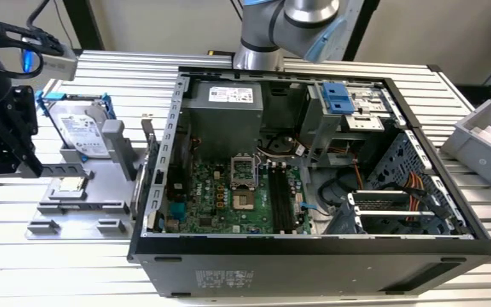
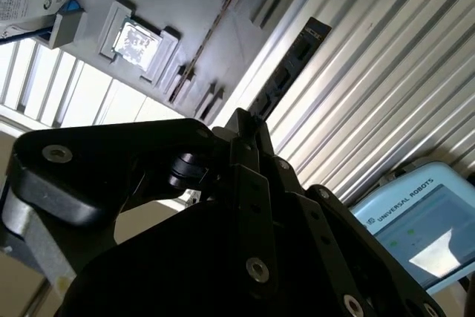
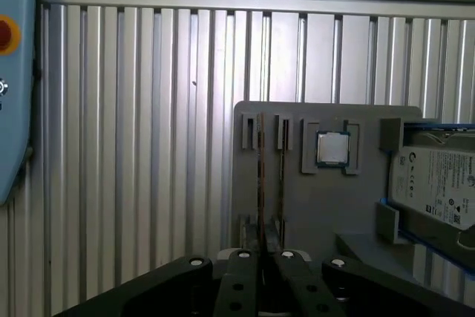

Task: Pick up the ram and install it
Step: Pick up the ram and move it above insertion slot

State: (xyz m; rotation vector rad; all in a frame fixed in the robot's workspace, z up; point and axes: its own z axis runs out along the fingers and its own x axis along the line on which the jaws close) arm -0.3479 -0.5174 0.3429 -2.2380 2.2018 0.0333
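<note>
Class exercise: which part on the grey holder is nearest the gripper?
The ram, the thin stick on edge, in line with the gripper; the square chip and hard drive sit farther off.

A robotics lab bench: slotted aluminium table (image 1: 58, 275), open computer case (image 1: 314, 268), grey parts fixture (image 1: 100, 184).

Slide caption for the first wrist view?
Gripper holding a ram above the gray fixture, with another standing on edge in it, beside the chip and hard drive.

The table (image 3: 148, 146) is ribbed metal, the holder (image 3: 319, 206) matt plastic.
</note>
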